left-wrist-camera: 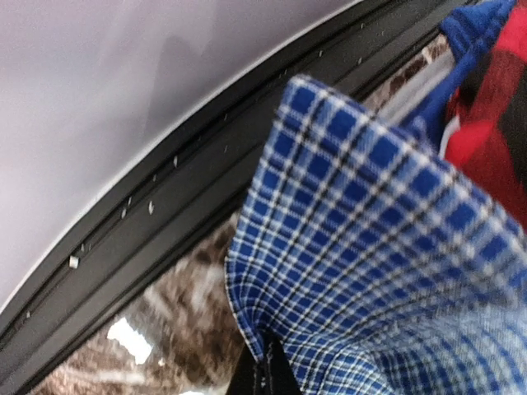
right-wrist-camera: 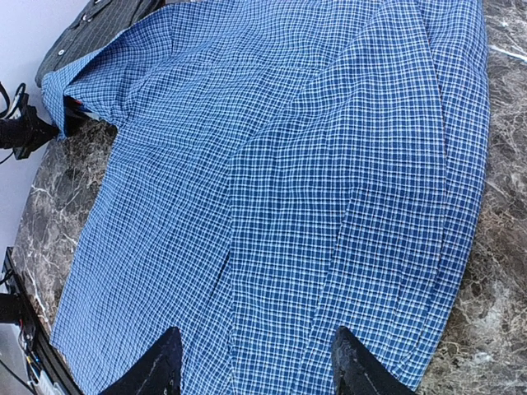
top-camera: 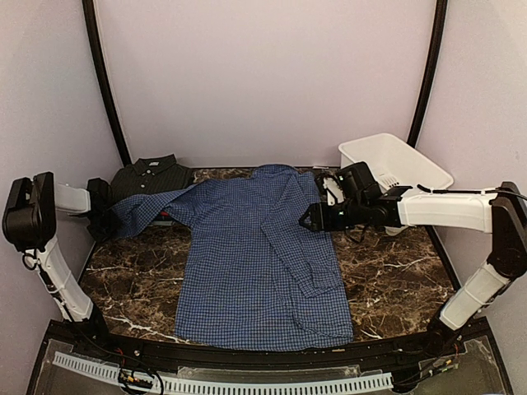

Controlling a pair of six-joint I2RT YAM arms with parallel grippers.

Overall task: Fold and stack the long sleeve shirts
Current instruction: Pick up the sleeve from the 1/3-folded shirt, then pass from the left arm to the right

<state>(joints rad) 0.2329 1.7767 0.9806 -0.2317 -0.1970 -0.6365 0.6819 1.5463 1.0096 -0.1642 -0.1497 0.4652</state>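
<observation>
Left gripper [top-camera: 107, 219] is clamped shut on the cuff of the blue shirt [top-camera: 255, 263]. That sleeve runs out leftward from the shoulder to the table's left edge. In the left wrist view blue check fills the lower right of the frame, with a patch of the red shirt [left-wrist-camera: 486, 115] at upper right. Right gripper [right-wrist-camera: 255, 370] has its jaws apart, holding nothing, hovering over the blue shirt's right side by the folded-in sleeve. The shirt body lies flat mid marble table [top-camera: 395, 271], collar toward the far side. Dark shirt [top-camera: 152, 174] sits folded at back left, just behind the stretched sleeve. White basket [top-camera: 395, 160] is in the back right corner.
</observation>
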